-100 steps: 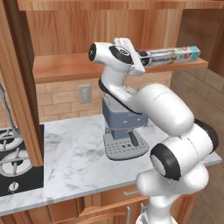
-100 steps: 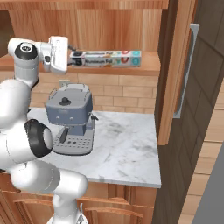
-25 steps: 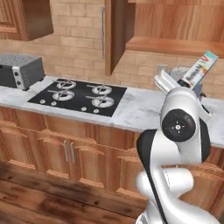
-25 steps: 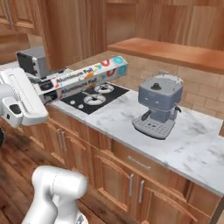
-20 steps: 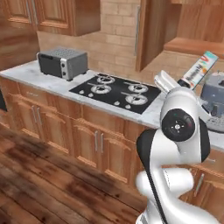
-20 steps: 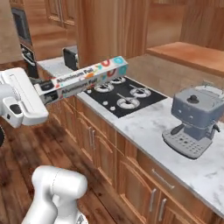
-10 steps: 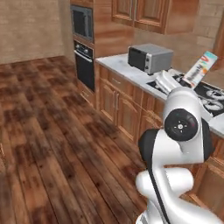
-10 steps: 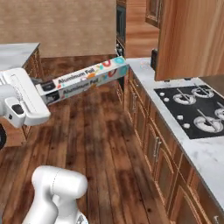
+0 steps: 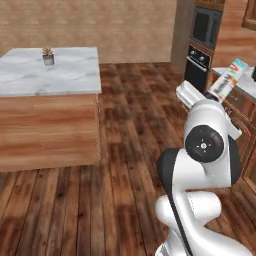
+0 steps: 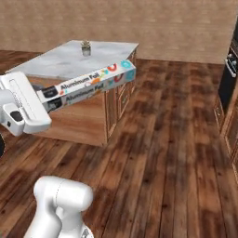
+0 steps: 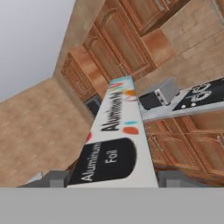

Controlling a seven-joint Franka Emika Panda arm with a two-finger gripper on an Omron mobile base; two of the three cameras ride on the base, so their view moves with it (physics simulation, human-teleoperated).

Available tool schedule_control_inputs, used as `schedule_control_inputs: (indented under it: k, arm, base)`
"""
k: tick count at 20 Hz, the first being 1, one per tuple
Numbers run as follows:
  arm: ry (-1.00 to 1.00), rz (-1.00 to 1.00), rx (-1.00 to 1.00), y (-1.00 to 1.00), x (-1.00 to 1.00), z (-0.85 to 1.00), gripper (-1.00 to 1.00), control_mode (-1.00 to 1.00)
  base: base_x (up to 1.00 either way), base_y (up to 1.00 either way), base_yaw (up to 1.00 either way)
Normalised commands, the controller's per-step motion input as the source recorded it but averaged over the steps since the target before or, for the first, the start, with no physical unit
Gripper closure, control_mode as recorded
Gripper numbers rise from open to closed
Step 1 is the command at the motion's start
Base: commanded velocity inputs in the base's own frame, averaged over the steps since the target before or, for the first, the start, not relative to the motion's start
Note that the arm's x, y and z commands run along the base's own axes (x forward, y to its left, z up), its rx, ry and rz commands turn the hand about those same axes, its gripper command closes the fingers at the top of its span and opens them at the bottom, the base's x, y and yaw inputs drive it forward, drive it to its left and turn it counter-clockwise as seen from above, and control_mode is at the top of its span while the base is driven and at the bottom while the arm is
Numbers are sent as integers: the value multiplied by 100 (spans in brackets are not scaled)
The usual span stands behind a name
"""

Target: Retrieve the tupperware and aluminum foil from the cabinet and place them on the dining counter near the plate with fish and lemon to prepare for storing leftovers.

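Your R base view gives the clearest look: the aluminum foil (image 10: 88,84) sticks out from the hand (image 10: 46,103) as a long box, slanting up and to the right, teal end farthest from the hand, held in the air above the wooden floor (image 10: 167,139). Behind it stands a marble-topped island (image 10: 69,58) w/ a small potted plant (image 10: 85,47) on top; the box overlaps the island in the picture but looks apart from it.

Your L base view catches the far tip of the foil (image 9: 228,80) poking up past the arm's upper link, w/ a built-in oven (image 9: 204,35) behind it and the same island (image 9: 50,75) far left.

Hand view looks straight along the box (image 11: 113,140): it runs up from between the two grey fingertips (image 11: 56,178), one on each side, label reading "Aluminum Foil". Beyond it you see a toaster oven (image 11: 158,95) and a stovetop (image 11: 202,92) on a countertop along wooden cupboards.

Hand is clamped on the foil's near end; the contact itself is prob. just under the frame edge.
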Motion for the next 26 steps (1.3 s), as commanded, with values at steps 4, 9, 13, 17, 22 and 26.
schedule_control_inputs:
  k: [4, 9, 13, 17, 22, 26]
  arm:
    - [0, 0, 0, 0, 0, 0, 100, 100]
    - [0, 0, 0, 0, 0, 0, 100, 100]
    - [0, 0, 0, 0, 0, 0, 100, 100]
    - [0, 0, 0, 0, 0, 0, 100, 100]
    - [0, 0, 0, 0, 0, 0, 100, 100]
    - [0, 0, 0, 0, 0, 0, 100, 100]
  base:
    - [76, 23, 64]
    - [100, 0, 62]
    - [100, 0, 61]
    - [100, 0, 61]
    - [100, 0, 61]
    - [100, 0, 58]
